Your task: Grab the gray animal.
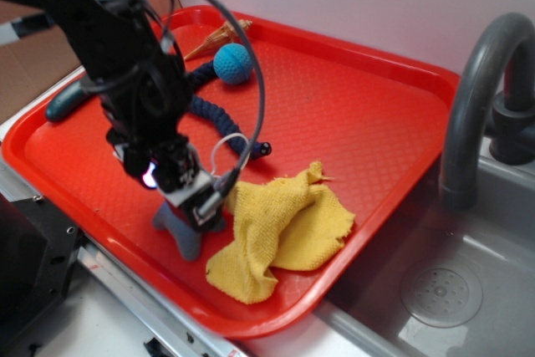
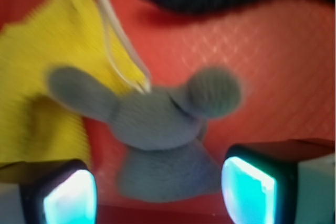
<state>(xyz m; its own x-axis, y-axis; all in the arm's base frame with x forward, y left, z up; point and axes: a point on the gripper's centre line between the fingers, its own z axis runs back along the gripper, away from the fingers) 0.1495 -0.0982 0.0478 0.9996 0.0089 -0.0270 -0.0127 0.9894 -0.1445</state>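
Tool (image 2: pixel 157 192) spread wide over gray animal (image 2: pixel 157 124), yellow cloth (image 1: pixel 280 227) touching it, rope snake (image 1: pixel 219 116) near

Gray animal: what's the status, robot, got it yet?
Gripper open, fingers either side of gray animal, not yet closed. Animal on red tray, touching yellow cloth. Nothing between the fingers but the toy.

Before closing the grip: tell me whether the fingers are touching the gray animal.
Apart. The wrist view shows both fingers flanking the gray animal, with red tray visible between each and the toy.
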